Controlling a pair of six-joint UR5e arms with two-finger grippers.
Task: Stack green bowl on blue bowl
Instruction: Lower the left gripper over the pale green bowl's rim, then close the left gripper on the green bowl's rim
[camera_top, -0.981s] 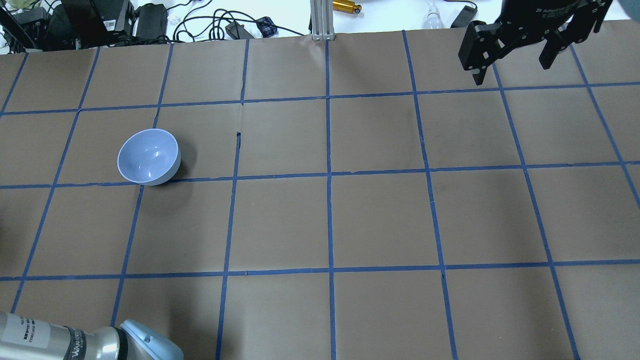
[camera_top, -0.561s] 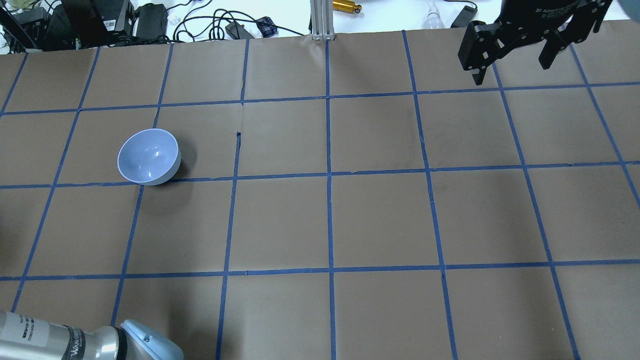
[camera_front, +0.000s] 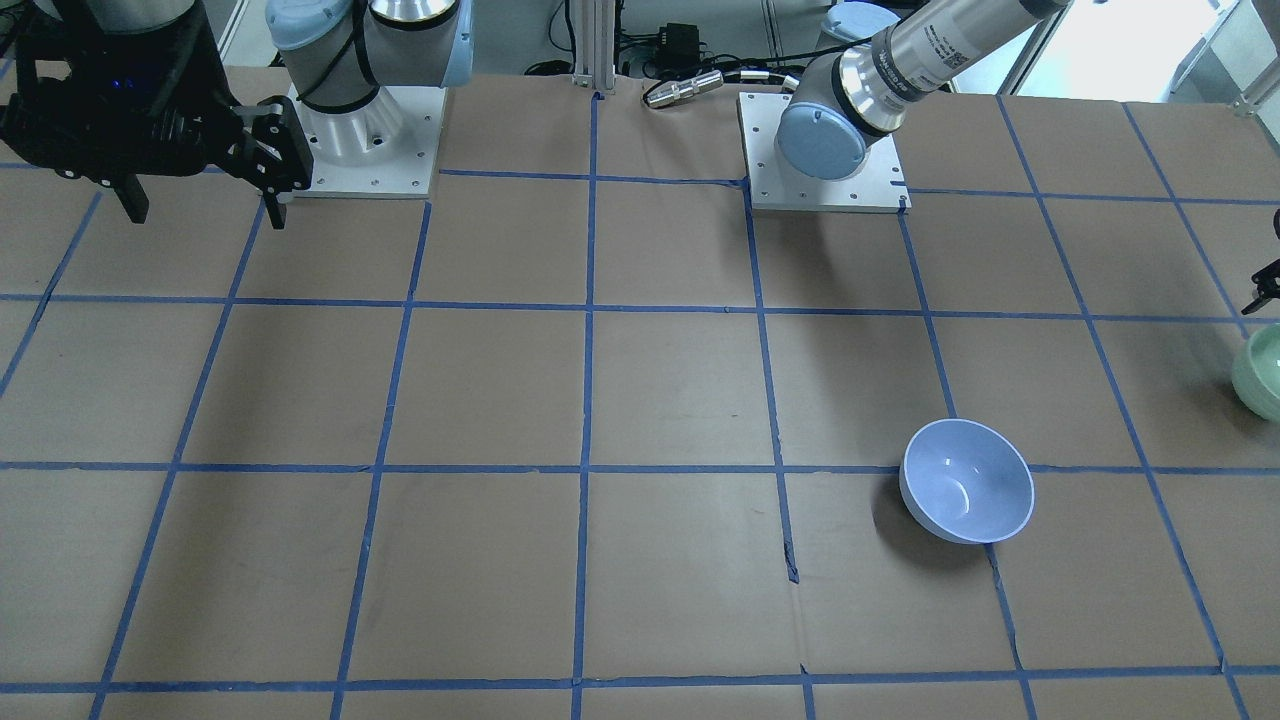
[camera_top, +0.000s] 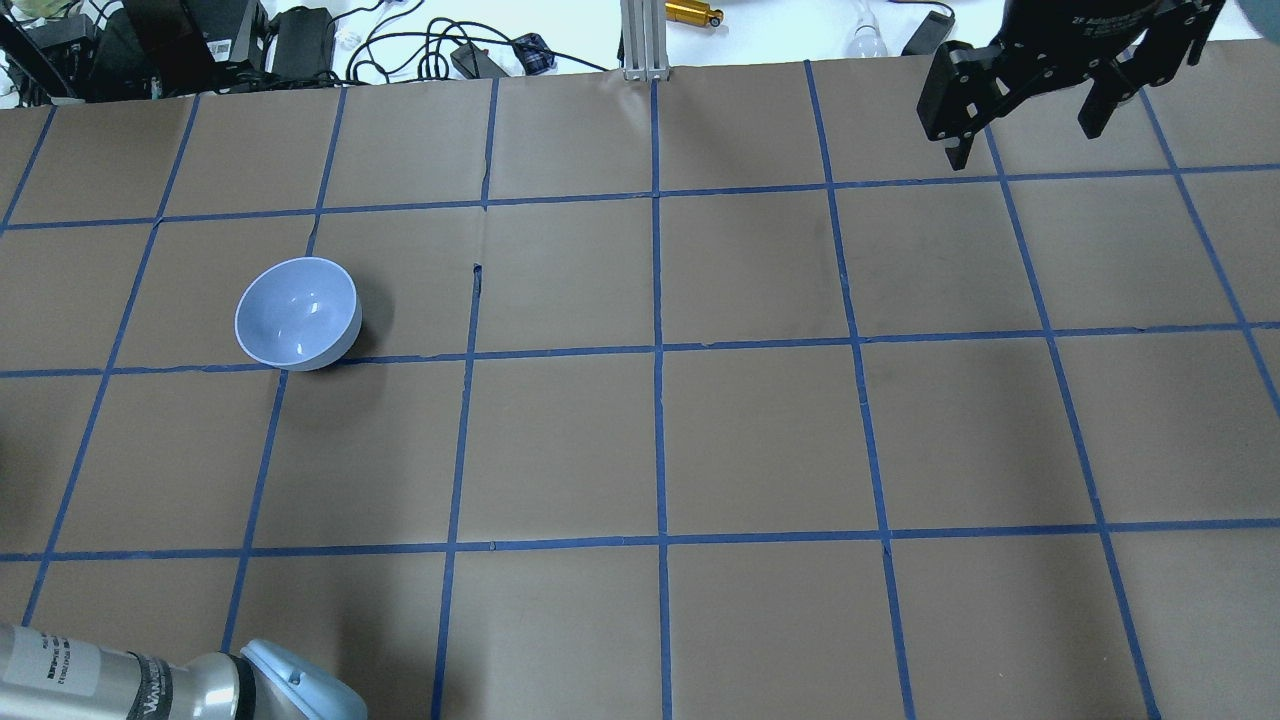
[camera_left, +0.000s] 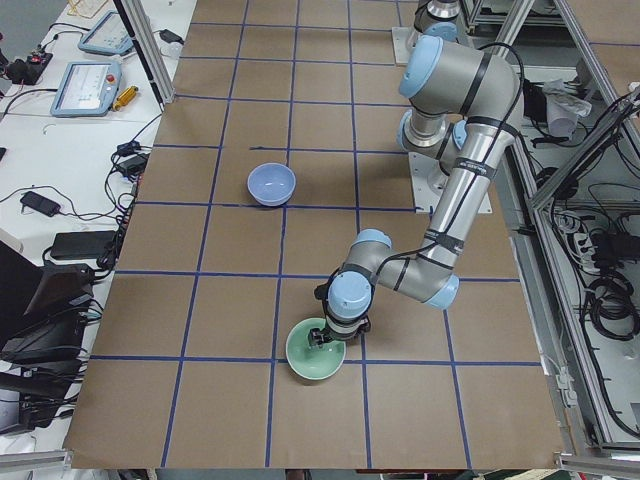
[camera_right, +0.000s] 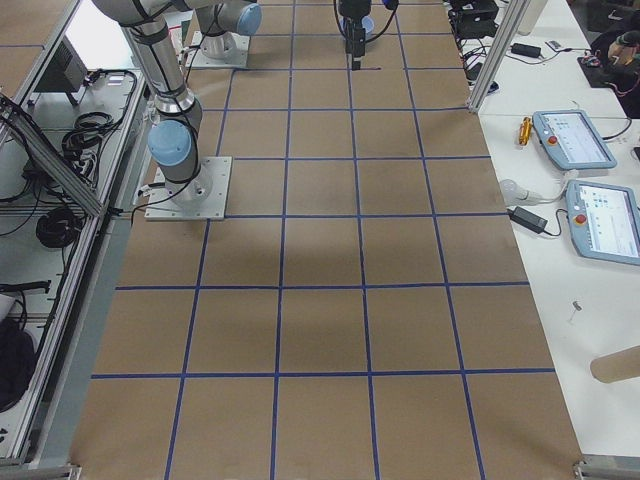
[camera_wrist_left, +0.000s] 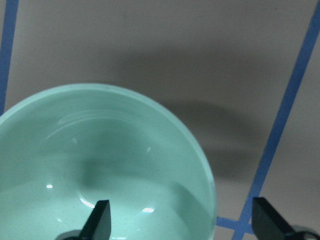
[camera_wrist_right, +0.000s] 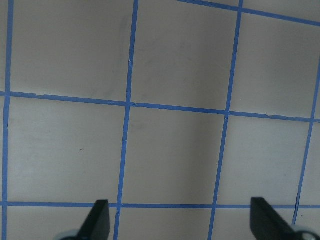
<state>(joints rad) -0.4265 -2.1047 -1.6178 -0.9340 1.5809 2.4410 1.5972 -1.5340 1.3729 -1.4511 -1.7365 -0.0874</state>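
At the table's (camera_top: 760, 440) left end, green bowl (camera_wrist_left: 100, 165) sits upright beneath left gripper (camera_wrist_left: 181, 222), jaws spread just above it, neither finger inside. Blue bowl (camera_top: 297, 313) stands well apart. Right gripper (camera_top: 1025, 140) hangs over the table, jaws apart.

Right gripper (camera_top: 1022, 143) housing: white lettering, reads approx. "2F Adaptive", remainder cut by frame edge. Left arm sticker (camera_top: 55, 668): print illegible.

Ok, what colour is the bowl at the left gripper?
Pale mint green, the round glossy bowl; clearest in the left wrist view.
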